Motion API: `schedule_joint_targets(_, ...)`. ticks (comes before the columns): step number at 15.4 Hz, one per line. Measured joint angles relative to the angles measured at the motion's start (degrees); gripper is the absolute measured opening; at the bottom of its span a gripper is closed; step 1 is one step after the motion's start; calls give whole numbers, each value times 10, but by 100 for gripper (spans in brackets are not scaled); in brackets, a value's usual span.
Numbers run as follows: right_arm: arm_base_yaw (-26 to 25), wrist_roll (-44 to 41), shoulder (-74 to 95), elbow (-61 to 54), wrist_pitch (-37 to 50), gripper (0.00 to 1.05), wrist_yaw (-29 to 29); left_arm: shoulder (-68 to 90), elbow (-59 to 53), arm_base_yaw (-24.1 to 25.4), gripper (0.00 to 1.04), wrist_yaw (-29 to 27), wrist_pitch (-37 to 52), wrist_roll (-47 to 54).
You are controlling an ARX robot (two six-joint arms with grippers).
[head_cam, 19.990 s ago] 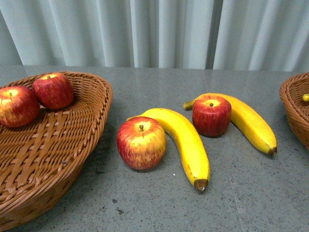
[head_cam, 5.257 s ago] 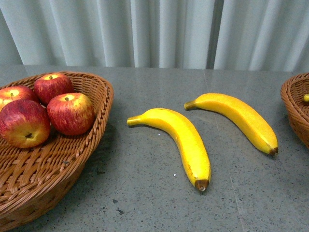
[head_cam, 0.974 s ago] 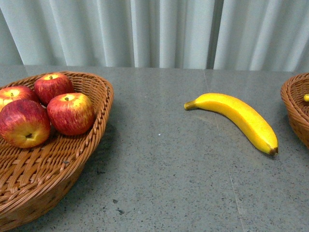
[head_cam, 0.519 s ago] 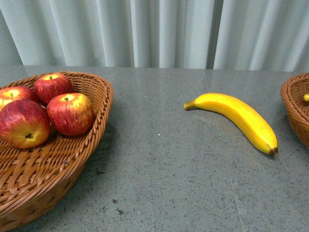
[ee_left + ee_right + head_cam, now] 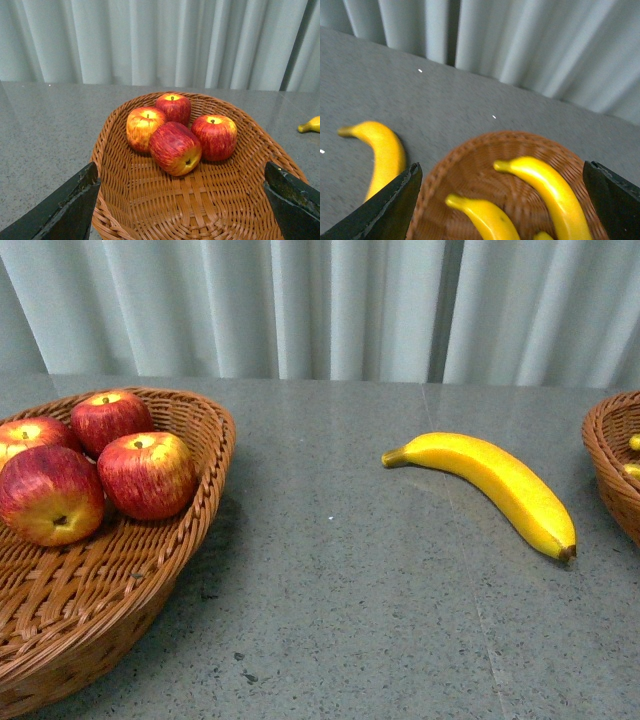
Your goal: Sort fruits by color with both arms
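Neither arm shows in the front view, so the grippers appear only in the wrist views, and there only as dark finger edges at the frame's lower corners. The right wrist picture is blurred. The right basket [image 5: 606, 452] is cut off by the front view's edge, and only two yellow slivers show inside it. One apple [image 5: 18, 436] is half hidden behind the others.

The left basket [image 5: 214, 445] holds four apples. The nearest apple [image 5: 48, 495] lies on its side, touching an upright one [image 5: 146, 475], and another [image 5: 110, 420] sits behind them. In the right wrist view, the right basket [image 5: 445, 167] holds two bananas [image 5: 547, 187] plus a yellow tip of a third at the frame's edge. One more banana [image 5: 485, 487] lies on the grey table [image 5: 330, 590] between the two baskets, nearer the right one and clear of its rim.

The left gripper [image 5: 181, 170] points nearly level towards the apples with its fingers [image 5: 70, 210] spread wide and nothing between them. The right gripper [image 5: 501, 170] sits over the right basket, its fingers [image 5: 390, 210] also spread wide and empty.

Half a second ago only one yellow sliver showed in the right basket in the front view; now there is a second below it. The table banana and the apples have not shifted. Earlier two bananas lay on the table.
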Motion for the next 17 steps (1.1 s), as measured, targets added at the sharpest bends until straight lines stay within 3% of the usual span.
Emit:
schedule_joint_targets(4, 153, 24, 98, 130, -20, 98, 54, 0, 0, 0, 98, 0, 0, 0)
schedule_joint_targets(8, 238, 27, 232, 249, -62, 98, 71, 0, 0, 0, 98, 0, 0, 0)
schedule_joint_targets(11, 252, 26, 317, 314, -95, 98, 68, 0, 0, 0, 98, 0, 0, 0)
schedule_joint_targets(13, 240, -37, 386, 343, -146, 98, 78, 0, 0, 0, 98, 0, 0, 0)
schedule_joint_targets(17, 232, -79, 428, 367, -190, 98, 96, 0, 0, 0, 98, 0, 0, 0)
